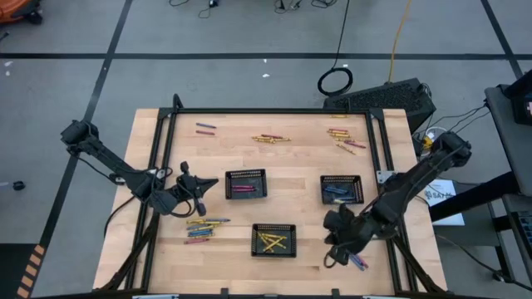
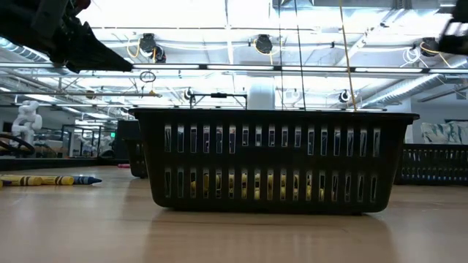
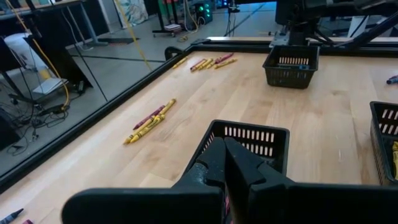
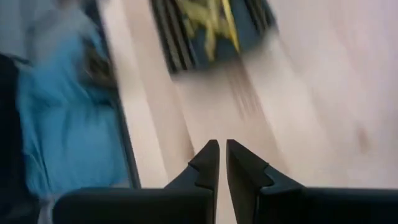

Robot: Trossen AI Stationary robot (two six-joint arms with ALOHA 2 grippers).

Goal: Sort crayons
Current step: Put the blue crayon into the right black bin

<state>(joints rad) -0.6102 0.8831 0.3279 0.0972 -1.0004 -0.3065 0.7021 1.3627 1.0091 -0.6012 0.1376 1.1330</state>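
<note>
Three black mesh trays stand on the wooden table: one with pink crayons [image 1: 246, 184], one with blue crayons [image 1: 342, 189], and one with yellow crayons [image 1: 273, 239] near the front edge. Loose crayons lie in groups at the far edge [image 1: 271, 139] [image 1: 345, 139] [image 1: 205, 127], at the near left [image 1: 204, 228] and at the near right [image 1: 359, 262]. My left gripper [image 1: 209, 189] hangs shut just left of the pink tray [image 3: 249, 140], with nothing showing between its fingertips [image 3: 214, 158]. My right gripper [image 1: 332, 245] is shut above the table, between the yellow tray [image 4: 211, 25] and the near-right crayons. It tips downward and holds nothing.
A black metal frame [image 1: 274, 110] runs along the table's far edge and sides. In the low view the yellow tray [image 2: 270, 161] fills the middle, with a yellow and a blue crayon [image 2: 47, 180] lying to its left. Bare wood lies between the trays.
</note>
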